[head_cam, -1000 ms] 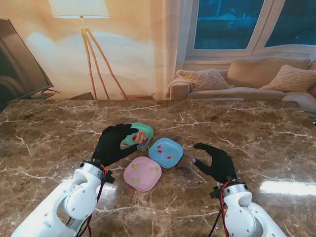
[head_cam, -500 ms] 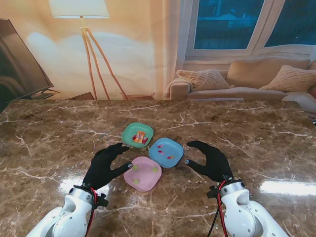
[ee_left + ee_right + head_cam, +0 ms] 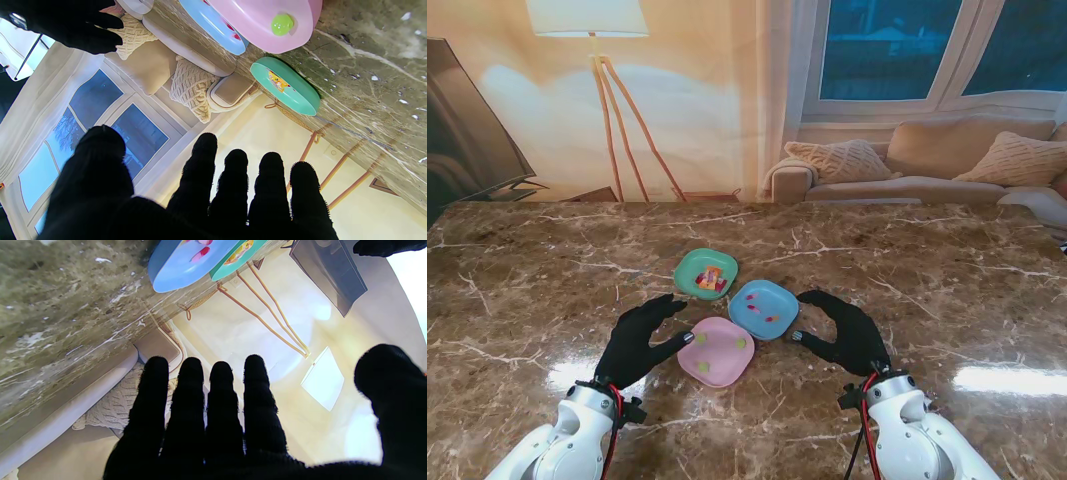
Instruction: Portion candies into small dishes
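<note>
Three small dishes sit together mid-table. The green dish holds a heap of mixed candies. The blue dish has a few red candies. The pink dish carries green candies. My left hand hovers open just left of the pink dish, holding nothing. My right hand is open just right of the blue dish, fingers spread and empty.
The brown marble table stretches wide on both sides of the dishes. Beyond its far edge stand a floor lamp and a sofa with cushions. A dark screen is at the far left.
My left hand drew back from over the green dish to a spot beside the pink dish, nearer to me. My right hand crept left toward the blue dish.
</note>
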Controlling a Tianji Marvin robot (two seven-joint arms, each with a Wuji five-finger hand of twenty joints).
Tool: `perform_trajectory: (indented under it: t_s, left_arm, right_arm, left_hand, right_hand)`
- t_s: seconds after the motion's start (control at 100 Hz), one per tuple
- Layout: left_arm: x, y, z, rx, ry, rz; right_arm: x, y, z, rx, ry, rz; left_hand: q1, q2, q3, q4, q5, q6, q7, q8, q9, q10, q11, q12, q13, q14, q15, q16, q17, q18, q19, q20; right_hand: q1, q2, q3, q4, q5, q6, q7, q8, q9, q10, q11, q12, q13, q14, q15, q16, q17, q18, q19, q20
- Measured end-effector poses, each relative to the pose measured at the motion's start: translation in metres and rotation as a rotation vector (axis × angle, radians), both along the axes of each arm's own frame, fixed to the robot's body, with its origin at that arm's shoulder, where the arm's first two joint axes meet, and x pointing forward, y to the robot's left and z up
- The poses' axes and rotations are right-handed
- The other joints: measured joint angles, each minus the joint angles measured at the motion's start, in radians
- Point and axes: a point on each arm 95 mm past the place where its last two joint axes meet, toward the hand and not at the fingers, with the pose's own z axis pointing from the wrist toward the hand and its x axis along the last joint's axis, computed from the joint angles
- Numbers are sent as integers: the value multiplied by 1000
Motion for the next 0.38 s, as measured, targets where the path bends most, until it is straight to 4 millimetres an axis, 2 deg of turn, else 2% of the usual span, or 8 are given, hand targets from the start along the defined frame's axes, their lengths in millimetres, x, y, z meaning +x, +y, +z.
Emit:
perform_trajectory:
  t_s: [0.38]
  left_arm:
    - [4,-8,-1,-6,-4,-11]
  right_arm:
    - [-4,-4,5,-5,-27,-16]
  left_hand:
    - [0,0,-6,0,0,0,0,0,0,0,0,0,0,0,0,0,-2,0,0,-1]
  right_hand:
    - [0,0,0,0,0,0,0,0,0,0,1,0,0,0,0,0,0,0,0,-1]
